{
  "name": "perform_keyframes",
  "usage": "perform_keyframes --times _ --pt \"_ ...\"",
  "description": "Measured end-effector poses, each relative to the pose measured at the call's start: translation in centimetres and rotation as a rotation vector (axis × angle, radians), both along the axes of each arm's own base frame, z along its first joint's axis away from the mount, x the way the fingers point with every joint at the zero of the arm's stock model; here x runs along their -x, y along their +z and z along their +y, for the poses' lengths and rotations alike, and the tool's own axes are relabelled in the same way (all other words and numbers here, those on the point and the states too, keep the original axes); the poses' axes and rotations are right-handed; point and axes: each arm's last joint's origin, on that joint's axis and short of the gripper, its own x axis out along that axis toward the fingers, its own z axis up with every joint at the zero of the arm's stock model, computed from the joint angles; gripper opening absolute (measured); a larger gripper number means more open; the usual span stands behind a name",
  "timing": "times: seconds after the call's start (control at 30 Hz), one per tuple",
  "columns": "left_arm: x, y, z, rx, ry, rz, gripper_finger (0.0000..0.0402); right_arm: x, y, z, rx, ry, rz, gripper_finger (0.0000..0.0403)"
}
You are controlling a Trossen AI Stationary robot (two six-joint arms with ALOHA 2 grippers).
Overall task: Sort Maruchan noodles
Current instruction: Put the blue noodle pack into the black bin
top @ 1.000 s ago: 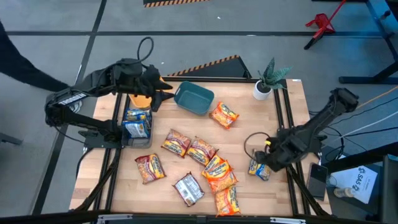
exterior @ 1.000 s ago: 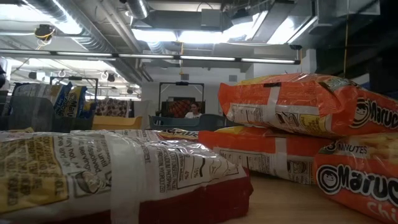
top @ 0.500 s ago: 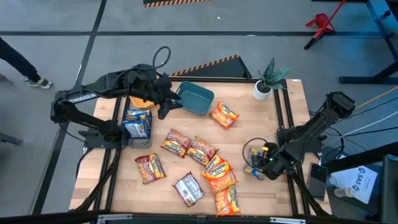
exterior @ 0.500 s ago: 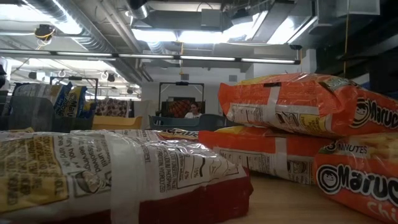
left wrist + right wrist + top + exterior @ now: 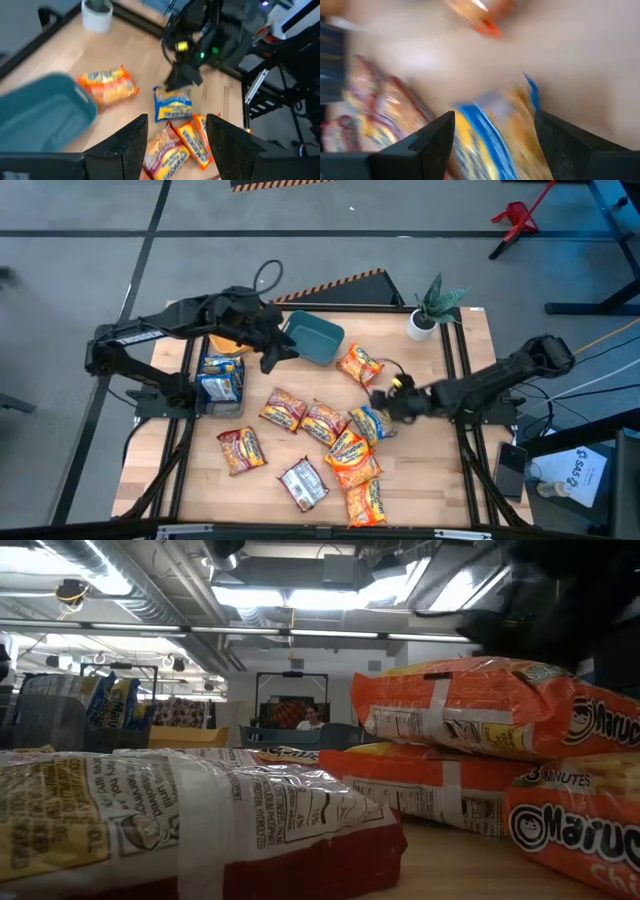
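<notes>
My right gripper (image 5: 381, 404) holds a blue Maruchan packet (image 5: 366, 423) over the middle of the table, right of the pile. It also shows in the left wrist view (image 5: 181, 84), with the packet (image 5: 172, 104) below it. My left gripper (image 5: 272, 352) is open and empty beside the teal bin (image 5: 312, 340). Orange (image 5: 360, 364), red-maroon (image 5: 283, 410) and silver (image 5: 303, 483) packets lie flat on the table. Blue packets lie in a bin at the left (image 5: 220, 376). My right gripper pinches the blue packet by its upper edge (image 5: 172, 92) between its two fingers. The fingers slant down from the table's right side. The packet hangs below the fingers; I cannot tell whether its lower end touches the orange packets (image 5: 352, 455).
A potted plant (image 5: 422, 323) stands at the far right corner. A yellow bin (image 5: 228, 340) sits under my left arm. More packets (image 5: 366, 502) lie near the front edge. The low view looks past stacked orange packets (image 5: 470, 705) into the room.
My right gripper has lifted the blue packet off the table near its right edge and carried it toward the table's left, up to the pile. My left gripper has moved from over the yellow bin toward the near and right, to the teal bin's side.
</notes>
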Motion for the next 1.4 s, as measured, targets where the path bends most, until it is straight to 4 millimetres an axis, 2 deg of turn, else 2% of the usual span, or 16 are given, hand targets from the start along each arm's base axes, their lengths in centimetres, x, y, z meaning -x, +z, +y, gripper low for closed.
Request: perform_keyframes --times 0.1,0.2,0.33,0.47,0.6,0.73,0.87,1.1,1.3,1.4 --pt "-1.2 -0.7 0.1 0.040 0.019 0.016 0.0194 -1.3 0.9 -1.9 0.055 0.070 -0.069 0.0259" --pt "-2.9 -1.5 0.0 0.054 0.001 0.018 0.0194 -1.8 1.8 -1.8 -0.001 0.134 -0.090 0.0259" --pt "-5.4 -3.0 -0.4 0.122 -0.077 0.022 0.0194 -0.8 2.2 0.8 -0.080 0.158 -0.002 0.0259" --pt "-8.2 -5.3 -0.9 0.175 -0.161 0.055 0.0194 2.0 1.7 3.4 -0.114 0.102 0.190 0.0259" --pt "-11.1 -7.8 -1.1 0.217 -0.208 0.066 0.0194 3.9 1.6 6.0 -0.147 0.020 0.209 0.0259" --pt "-13.9 -10.6 -0.8 0.252 -0.253 0.057 0.0194 4.4 0.5 7.7 -0.173 -0.038 0.212 0.0259" --pt "-16.1 -13.8 -0.8 0.333 -0.313 0.078 0.0194 3.8 -1.0 8.5 -0.182 -0.068 0.218 0.0259" --pt "-17.7 -18.3 -0.6 0.356 -0.351 0.170 0.0194 1.7 -2.2 7.5 -0.119 -0.095 0.173 0.0259" --pt "-18.3 -21.3 0.3 0.376 -0.322 0.243 0.0194 0.2 -2.2 4.6 -0.014 -0.058 0.224 0.0259" --pt "-18.5 -22.0 0.2 0.393 -0.318 0.264 0.0194 -0.7 -2.1 3.0 0.034 -0.021 0.235 0.0259"
